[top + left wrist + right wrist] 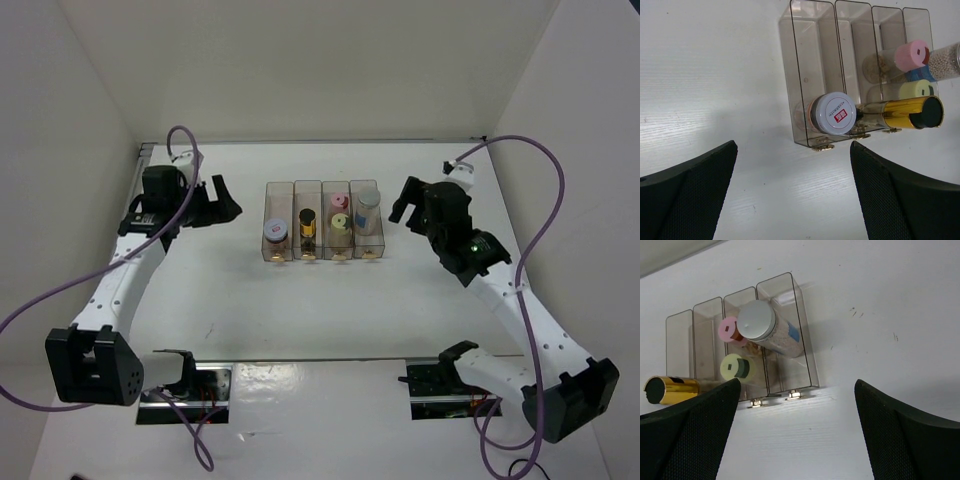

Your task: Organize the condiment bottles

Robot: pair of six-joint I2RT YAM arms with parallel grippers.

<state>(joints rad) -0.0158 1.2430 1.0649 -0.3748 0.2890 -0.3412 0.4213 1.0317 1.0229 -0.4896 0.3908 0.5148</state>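
Condiment bottles (340, 221), cylindrical (one gold-capped), clear tray (277, 200)

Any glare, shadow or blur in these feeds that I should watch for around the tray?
Top external: even light, soft shadows; only the reflective plates at the near edge glare. Left wrist: the gold-capped jar gleams, and the left gripper's fingers are dark and soft. Right wrist: the tray throws a faint shadow beside it.

Left tool (228, 200), right tool (402, 200): wide open
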